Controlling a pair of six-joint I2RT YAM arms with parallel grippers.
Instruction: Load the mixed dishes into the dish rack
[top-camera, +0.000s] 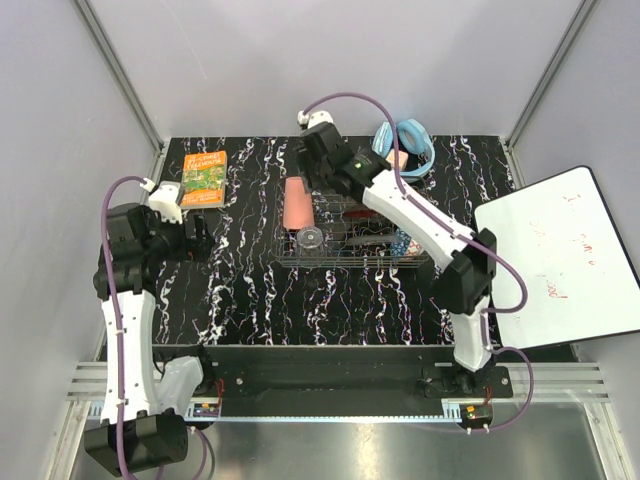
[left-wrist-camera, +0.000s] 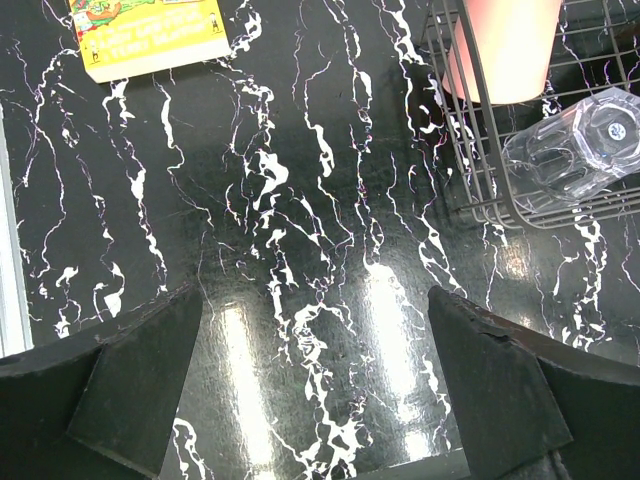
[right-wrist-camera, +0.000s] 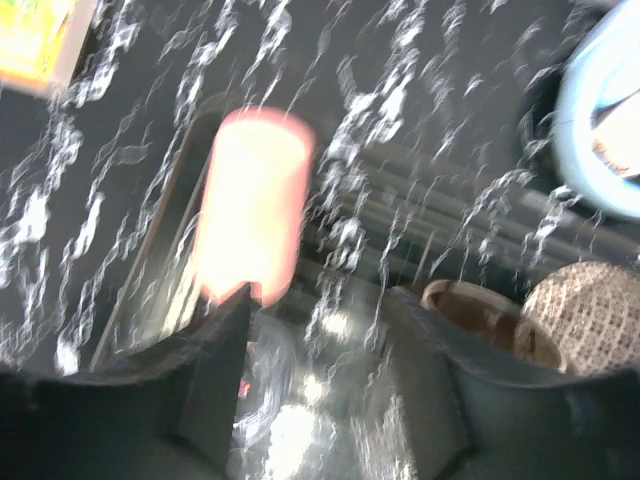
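Orange-green book far left on marbled table; light-blue headphones far edge; whiteboard right.

Silvery wire dish rack is sitting flat, low-sided, with its long side running left-right. Salmon-pink plastic cup is lying on its side at the rack's left end, long axis running near-far. Small clear glass tumbler is standing upside down in the near-left corner, just beside the cup. Beige speckled bowl is sitting toward the right end, blurred. Blue patterned bowl is showing there too, mostly hidden.
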